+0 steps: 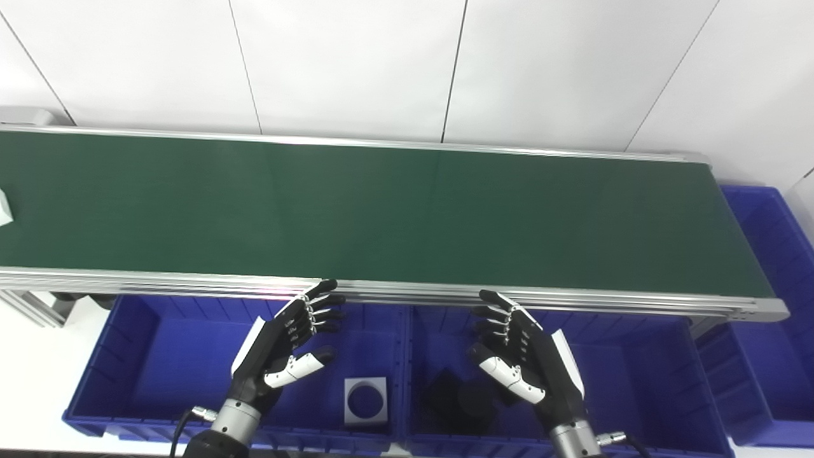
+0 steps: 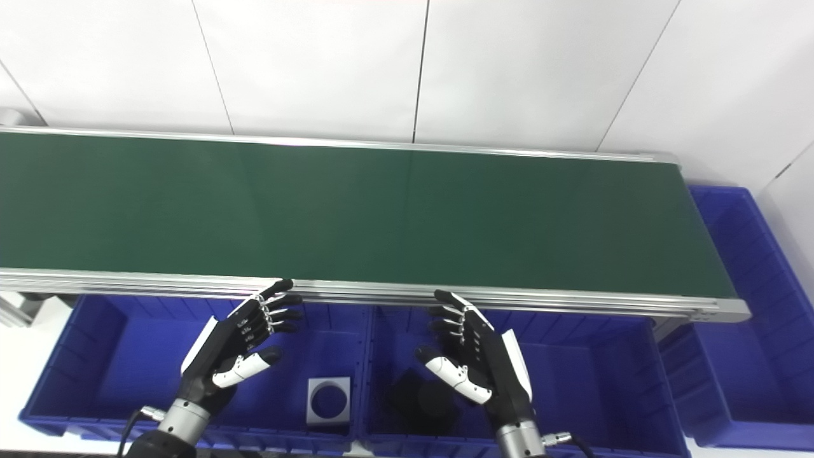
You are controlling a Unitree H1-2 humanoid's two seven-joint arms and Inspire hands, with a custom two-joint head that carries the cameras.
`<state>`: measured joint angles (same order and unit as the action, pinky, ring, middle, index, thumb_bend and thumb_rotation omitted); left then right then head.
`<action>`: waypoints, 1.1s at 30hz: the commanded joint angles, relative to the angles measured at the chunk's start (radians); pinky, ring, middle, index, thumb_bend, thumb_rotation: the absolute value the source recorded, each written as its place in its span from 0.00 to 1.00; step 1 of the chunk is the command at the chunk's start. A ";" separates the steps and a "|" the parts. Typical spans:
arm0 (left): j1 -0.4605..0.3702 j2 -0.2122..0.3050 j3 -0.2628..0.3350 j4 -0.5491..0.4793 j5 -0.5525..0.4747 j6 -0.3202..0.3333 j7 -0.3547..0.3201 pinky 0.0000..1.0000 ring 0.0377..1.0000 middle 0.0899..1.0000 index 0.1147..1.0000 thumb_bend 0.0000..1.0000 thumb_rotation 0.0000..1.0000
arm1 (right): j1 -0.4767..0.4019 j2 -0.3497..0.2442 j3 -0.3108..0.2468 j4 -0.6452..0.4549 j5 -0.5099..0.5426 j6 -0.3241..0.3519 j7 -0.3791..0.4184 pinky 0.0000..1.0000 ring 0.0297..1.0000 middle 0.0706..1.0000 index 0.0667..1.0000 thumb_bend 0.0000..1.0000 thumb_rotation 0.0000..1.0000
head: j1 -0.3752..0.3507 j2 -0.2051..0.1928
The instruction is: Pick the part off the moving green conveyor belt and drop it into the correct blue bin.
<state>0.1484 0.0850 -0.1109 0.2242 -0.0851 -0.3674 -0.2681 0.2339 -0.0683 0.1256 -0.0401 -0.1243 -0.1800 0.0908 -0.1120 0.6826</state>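
- Left hand, lower centre-left: fingers spread, empty, over left bin.
- Right hand, lower centre-right: fingers spread, empty, over middle bin.
- White part at far left edge, on the belt.

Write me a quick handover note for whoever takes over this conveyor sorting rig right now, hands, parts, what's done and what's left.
Left hand and right hand: both open, empty, raised over the blue bins in front of the belt.
Green conveyor belt: bare except a white part just showing at its far left edge.
Left bin holds a white square part with a round hole; middle bin holds dark parts. The bin at the belt's right end shows nothing inside.
Left: pick the incoming white part, probably into the left bin.
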 commanded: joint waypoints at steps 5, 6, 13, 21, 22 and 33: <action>-0.021 0.004 0.000 -0.016 -0.010 -0.030 -0.006 0.68 0.72 0.78 0.84 0.86 0.51 | -0.008 0.005 0.002 -0.020 0.006 -0.041 -0.007 0.66 0.71 0.75 0.82 0.65 0.53 | 0.001 0.001; -0.021 0.004 0.000 -0.015 -0.009 -0.031 -0.006 0.68 0.72 0.78 0.84 0.86 0.51 | -0.008 0.005 0.002 -0.020 0.005 -0.040 -0.007 0.66 0.71 0.75 0.82 0.65 0.53 | 0.002 0.000; -0.020 0.003 0.000 -0.014 -0.011 -0.030 -0.006 0.69 0.73 0.78 0.84 0.87 0.52 | -0.009 0.004 0.002 -0.019 0.008 -0.043 -0.007 0.65 0.70 0.74 0.82 0.65 0.53 | 0.002 0.000; -0.022 0.003 0.000 -0.013 -0.006 -0.032 -0.004 0.69 0.72 0.78 0.84 0.86 0.52 | -0.013 0.003 0.002 -0.014 0.004 -0.048 -0.010 0.65 0.70 0.74 0.81 0.64 0.52 | 0.005 -0.002; -0.022 0.003 -0.001 -0.012 -0.006 -0.033 -0.005 0.69 0.73 0.78 0.84 0.86 0.52 | -0.013 0.003 0.002 -0.012 0.003 -0.051 -0.010 0.65 0.70 0.74 0.81 0.64 0.52 | 0.010 -0.005; -0.023 -0.016 -0.015 0.026 0.024 -0.055 0.008 0.69 0.72 0.78 0.83 0.87 0.52 | -0.011 -0.015 -0.007 0.012 0.038 -0.088 -0.003 0.63 0.70 0.74 0.82 0.62 0.53 | 0.220 -0.097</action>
<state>0.1468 0.0815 -0.1205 0.2620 -0.0710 -0.3814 -0.2665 0.2327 -0.0785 0.1234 -0.0081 -0.1020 -0.2011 0.0859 0.0704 0.6091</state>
